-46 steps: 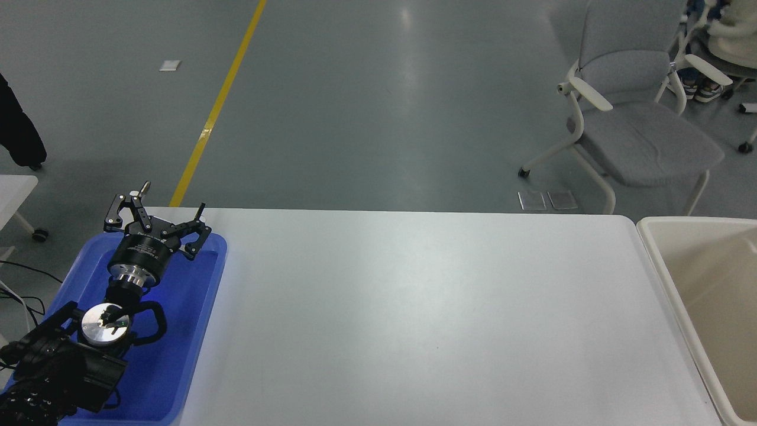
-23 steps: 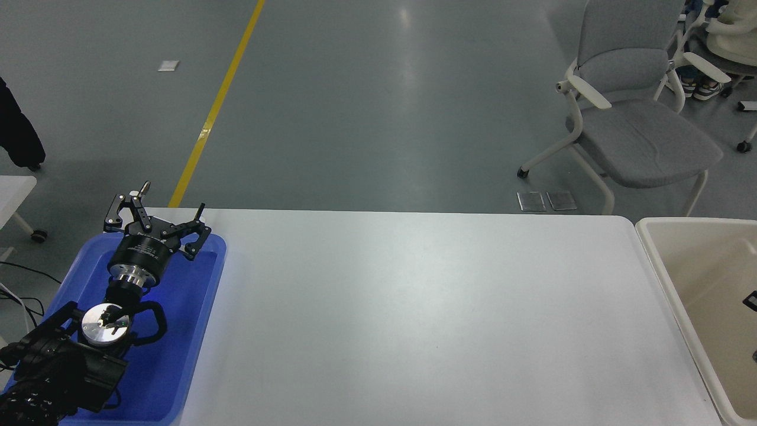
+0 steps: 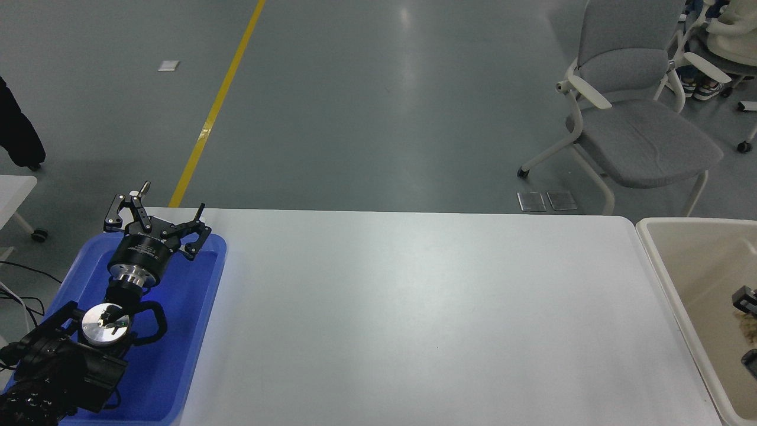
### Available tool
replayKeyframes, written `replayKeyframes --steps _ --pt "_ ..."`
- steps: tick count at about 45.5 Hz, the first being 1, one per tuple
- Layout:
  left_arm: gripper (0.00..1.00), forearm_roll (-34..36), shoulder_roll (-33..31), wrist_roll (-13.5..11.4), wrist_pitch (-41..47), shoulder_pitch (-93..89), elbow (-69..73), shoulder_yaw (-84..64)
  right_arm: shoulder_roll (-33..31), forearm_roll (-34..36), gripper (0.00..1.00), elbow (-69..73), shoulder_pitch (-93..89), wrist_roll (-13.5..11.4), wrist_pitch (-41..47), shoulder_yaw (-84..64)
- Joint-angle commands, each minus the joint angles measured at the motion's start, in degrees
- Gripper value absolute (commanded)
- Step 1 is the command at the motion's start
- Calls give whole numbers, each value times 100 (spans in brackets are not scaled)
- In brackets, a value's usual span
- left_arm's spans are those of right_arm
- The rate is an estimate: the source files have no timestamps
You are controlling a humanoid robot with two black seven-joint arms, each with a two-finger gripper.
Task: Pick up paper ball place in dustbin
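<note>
I'm running this from afar, and what I see through the head camera reads as a lab or industrial test hall — a wide, glossy grey-green floor [image 3: 384,100] with a yellow line [image 3: 219,103] painted across it, like a marked walkway. A plain white table [image 3: 426,313] fills the foreground. Beyond it stands a grey office chair [image 3: 636,118] with white arms, on castors, and a second chair [image 3: 724,47] shows at the top right corner — workplace furniture, nothing domestic.
</note>
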Motion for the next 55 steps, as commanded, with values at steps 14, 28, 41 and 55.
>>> replayKeyframes --steps 14,28,41,55 --pt "100 0 0 0 0 0 0 -3 329 3 100 157 1016 123 -36 1534" --pt "100 0 0 0 0 0 0 5 514 -14 100 1034 1782 132 9 4224" --pt "100 0 0 0 0 0 0 5 496 -93 100 2397 1791 720 0 6394" --pt "100 0 0 0 0 0 0 -3 883 -111 100 3742 1018 2557 17 8619"
